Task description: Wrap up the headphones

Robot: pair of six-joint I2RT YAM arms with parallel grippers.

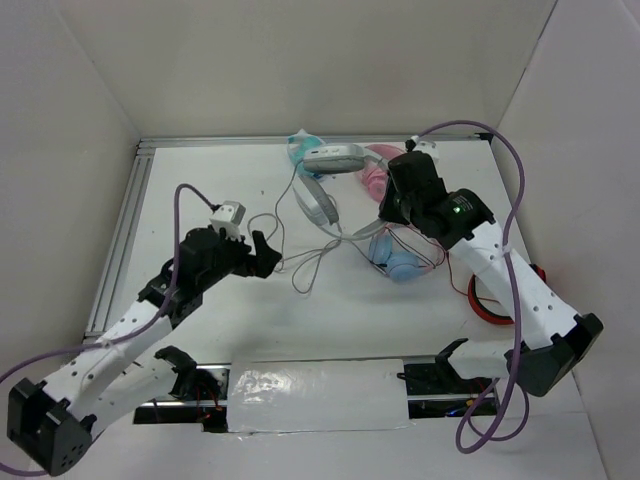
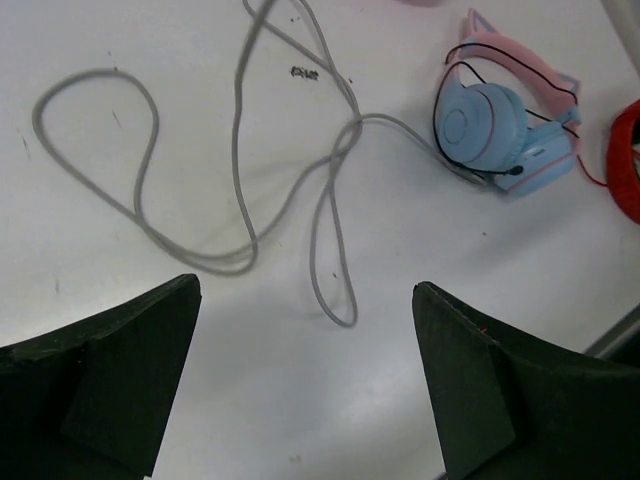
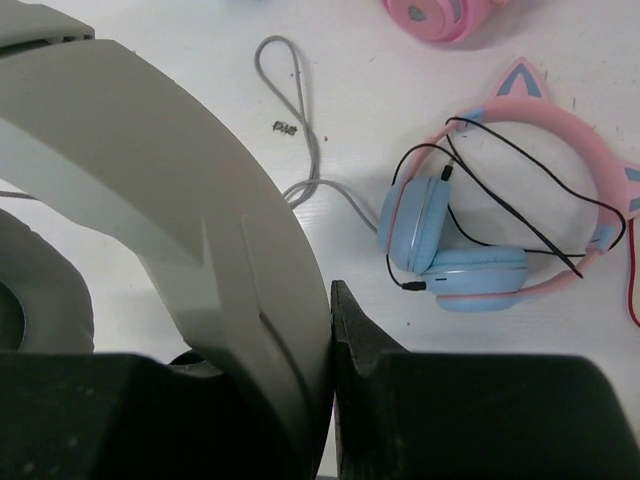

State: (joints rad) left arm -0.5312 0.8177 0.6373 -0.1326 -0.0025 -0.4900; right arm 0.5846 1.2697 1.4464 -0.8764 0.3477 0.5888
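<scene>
The headphones (image 1: 322, 198) are held up above the far middle of the white tabletop (image 1: 200, 180). They are a big over-ear pair in smooth light-grey and white plastic, with a wide curved headband and a soft padded cup.

The right pincer (image 3: 285, 350) is clamped on that headband. In the right wrist view the broad grey band passes between the two black fingers, and the right finger (image 3: 450, 415) presses against its edge with no gap showing.

A long, thin grey cable (image 2: 236, 130) trails from the headphones toward the near left. It sprawls on the tabletop in loose loops that cross one another.

The left pincer (image 2: 305, 380) hovers over these loops with its matte black wedge-shaped fingers spread wide and nothing between them. One narrow loop of the cable ends just beyond the gap.

To the right of the cable lies a smaller pair (image 3: 450, 240) with round blue cups, a pink band with cat ears and a thin black wire.

An all-pink pair (image 1: 375, 170) rests farther back, beside the right pincer.

A red ring-shaped object (image 1: 490, 300) sits at the right edge, partly hidden by the right arm.
</scene>
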